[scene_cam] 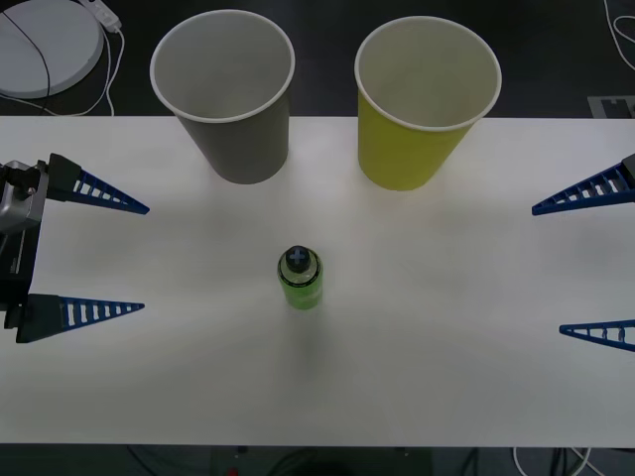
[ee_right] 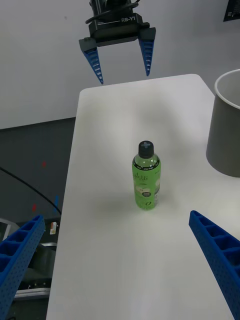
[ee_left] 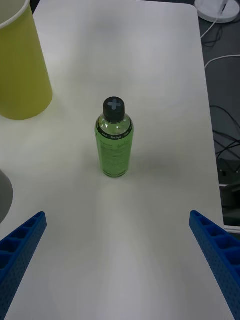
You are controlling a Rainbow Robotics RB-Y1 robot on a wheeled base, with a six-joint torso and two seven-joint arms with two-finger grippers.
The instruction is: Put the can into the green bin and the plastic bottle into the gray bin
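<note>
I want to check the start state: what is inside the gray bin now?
The gray bin shows a bare white inner wall, nothing visible inside; its bottom is not clearly seen. The plastic bottle stands on the table.

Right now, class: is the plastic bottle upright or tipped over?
Upright: the plastic bottle stands on its base on the table, black cap on top.

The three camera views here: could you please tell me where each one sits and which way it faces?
Front view: above the arms, looking forward and down at the white table; left gripper and right gripper, both open, at its edges.
Right wrist view: on the right arm, facing across the table toward the left gripper; own blue fingers at the corners.
Left wrist view: on the left arm, facing the plastic bottle and green bin; own fingers at the corners.
Shared: all show the upright bottle; the right wrist and front views share the gray bin.
</note>
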